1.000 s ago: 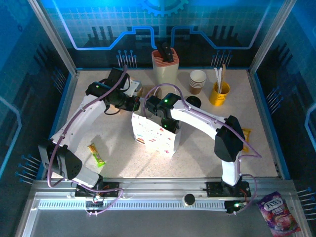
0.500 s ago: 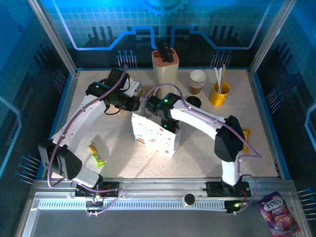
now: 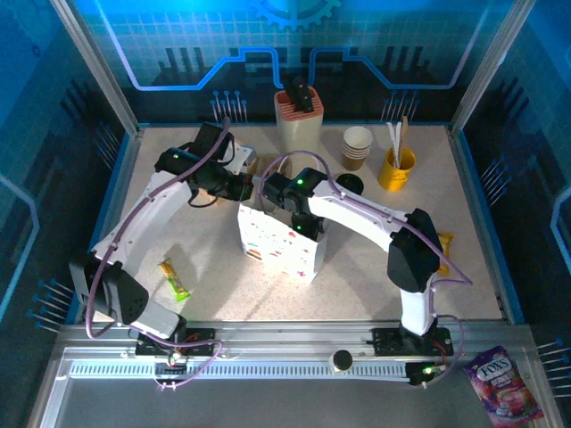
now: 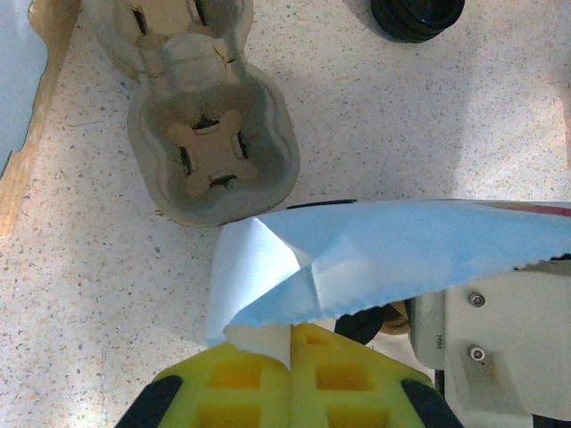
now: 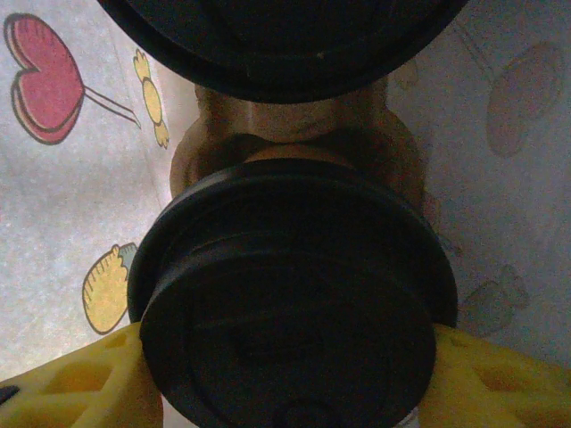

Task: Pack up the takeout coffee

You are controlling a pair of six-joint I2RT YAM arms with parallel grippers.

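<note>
Inside the printed paper bag (image 3: 277,251) at the middle of the surface, the right arm's jaws grip a lidded coffee cup (image 5: 294,294), with yellow pads (image 5: 76,383) pressed to both sides of its black lid. A second lidded cup (image 5: 277,36) sits just beyond it, tan pulp showing between the two, and the bag's walls stand close on either side. The left arm's jaws are closed on the bag's top edge, pinching the paper. Just behind that edge lies a pulp cup carrier (image 4: 214,152), with loose black lids (image 4: 417,13) to its right. A knife block (image 3: 299,120), a stack of lidless cups (image 3: 357,147) and a yellow utensil pot (image 3: 395,169) line the far side. A snack bar (image 3: 174,279) lies near the left arm.
</note>
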